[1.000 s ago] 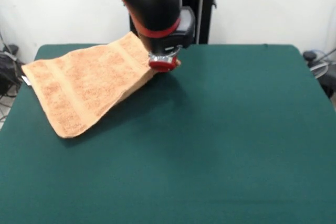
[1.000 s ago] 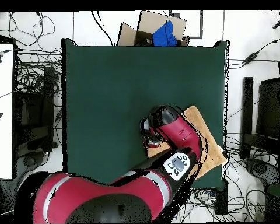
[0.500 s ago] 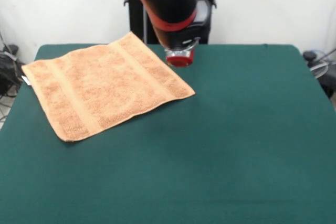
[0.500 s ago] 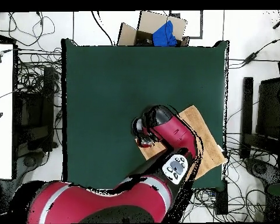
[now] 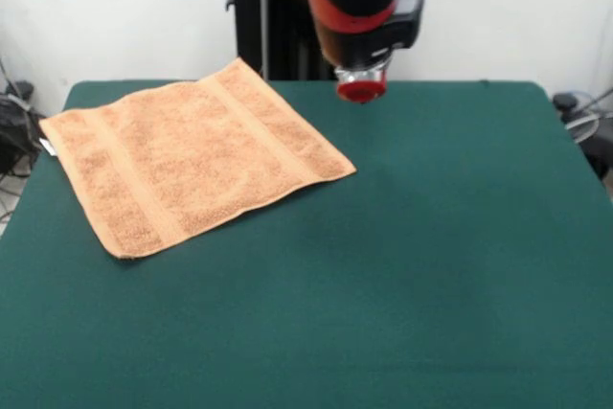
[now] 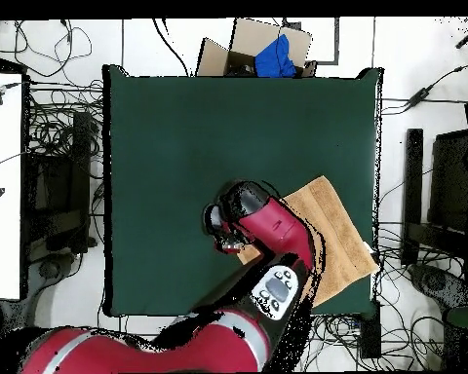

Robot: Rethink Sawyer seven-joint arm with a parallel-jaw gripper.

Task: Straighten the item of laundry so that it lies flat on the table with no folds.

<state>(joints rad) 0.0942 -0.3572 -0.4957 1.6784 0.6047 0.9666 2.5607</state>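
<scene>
the towel lies spread on the table, toward the left side and far edge as i stand across from the robot, turned like a diamond with one corner pointing toward the pedestal and another toward the table's middle. its two woven bands run from the far-left edge down toward the near-right edge, so that is the line i'd call its long axis. it looks flat to me, with no fold or lifted corner, and the small white tag peeks out at its leftmost corner.

the gripper hangs in the air above the far edge of the table, off to the right of the towel and clear of it, with nothing in it. the towel's nearest part is the right-hand corner, which sits below and to the left of the red tip. from above, the gripper is just off the cloth's edge, over bare green, with the arm crossing part of the towel. i can't tell whether the jaws are apart or together; only the red end shows.

the arm comes down steeply from the top, wrist pointing down at a tilt. i'd judge the job essentially done; any further move would only be a touch-up, reaching back left and down.
</scene>
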